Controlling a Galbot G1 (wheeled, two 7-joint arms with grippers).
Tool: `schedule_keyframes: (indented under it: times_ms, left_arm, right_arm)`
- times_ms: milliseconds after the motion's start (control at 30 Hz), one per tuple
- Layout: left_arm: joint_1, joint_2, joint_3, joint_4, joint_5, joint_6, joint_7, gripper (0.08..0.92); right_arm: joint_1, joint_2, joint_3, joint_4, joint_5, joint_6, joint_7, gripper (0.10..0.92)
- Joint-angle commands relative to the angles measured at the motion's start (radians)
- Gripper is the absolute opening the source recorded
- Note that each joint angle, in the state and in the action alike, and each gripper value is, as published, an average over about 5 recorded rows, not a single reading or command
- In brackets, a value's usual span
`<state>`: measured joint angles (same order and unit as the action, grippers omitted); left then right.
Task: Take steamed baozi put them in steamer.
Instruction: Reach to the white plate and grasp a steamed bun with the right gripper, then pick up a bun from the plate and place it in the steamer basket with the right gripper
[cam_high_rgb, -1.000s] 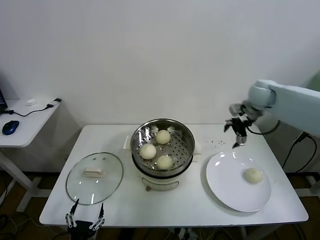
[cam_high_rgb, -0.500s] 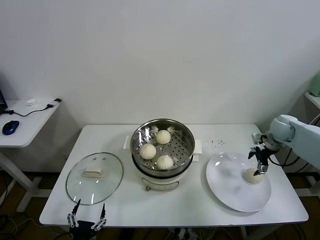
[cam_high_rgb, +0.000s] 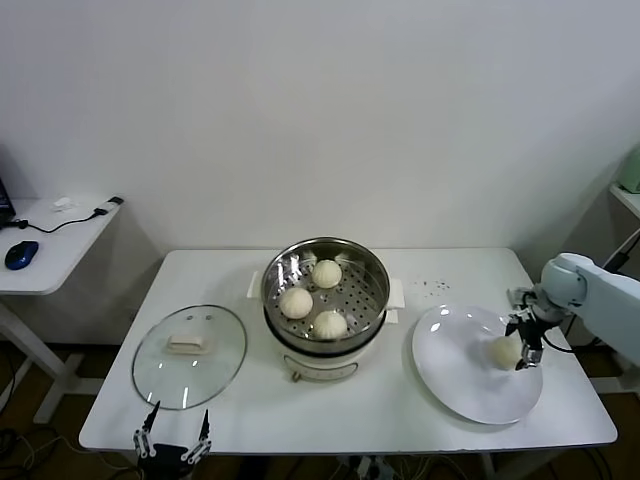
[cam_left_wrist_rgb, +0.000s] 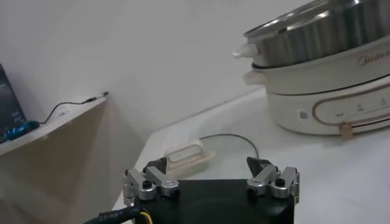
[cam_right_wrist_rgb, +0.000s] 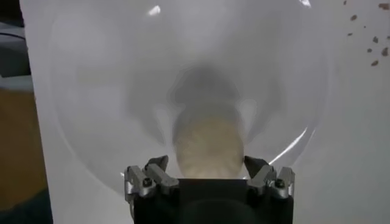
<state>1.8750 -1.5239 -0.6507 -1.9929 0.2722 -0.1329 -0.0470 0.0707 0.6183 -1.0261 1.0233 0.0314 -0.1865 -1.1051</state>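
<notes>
White bench (cam_high_rgb: 250, 400) under a plain wall carries a round steel steamer on a cream base (cam_high_rgb: 326, 290) already holding three buns, and a flat white plate (cam_high_rgb: 450, 370) where the last cream-white dome-shaped baozi (cam_high_rgb: 503, 351) sits. Reaching in from the bench's right edge, the right gripper (cam_high_rgb: 527, 345) has its jaws spread wide, straddling that bun, which lies squarely between them with nothing gripped yet; it is far the nearer arm. Parked low at the bench's front left, the left gripper (cam_high_rgb: 171, 445) has its jaws wide and empty

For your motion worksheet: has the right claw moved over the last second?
Yes. The right claw came down from above the table's far edge to the baozi on the white plate.
</notes>
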Motion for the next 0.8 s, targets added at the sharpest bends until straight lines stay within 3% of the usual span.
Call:
schedule_keyframes:
  times_ms: [33, 200, 600, 800]
  left_arm:
    - [0.002, 0.0, 0.0, 0.0, 0.001, -0.001, 0.0, 0.823]
    - [0.001, 0.0, 0.003, -0.001, 0.002, -0.001, 0.0, 0.823]
    - [0.005, 0.0, 0.007, -0.001, 0.002, -0.005, -0.001, 0.823]
    - [0.009, 0.002, 0.005, -0.004, -0.003, -0.006, -0.007, 0.823]
  right_arm:
    - [-0.047, 0.013, 0.036, -0.023, -0.032, 0.002, 0.003, 0.782]
    - [-0.036, 0.013, 0.031, -0.023, -0.02, 0.004, 0.003, 0.692]
    - [0.008, 0.005, 0.007, -0.012, 0.029, 0.003, 0.001, 0.594]
    - [0.204, 0.021, -0.126, -0.001, 0.131, -0.006, 0.0, 0.567]
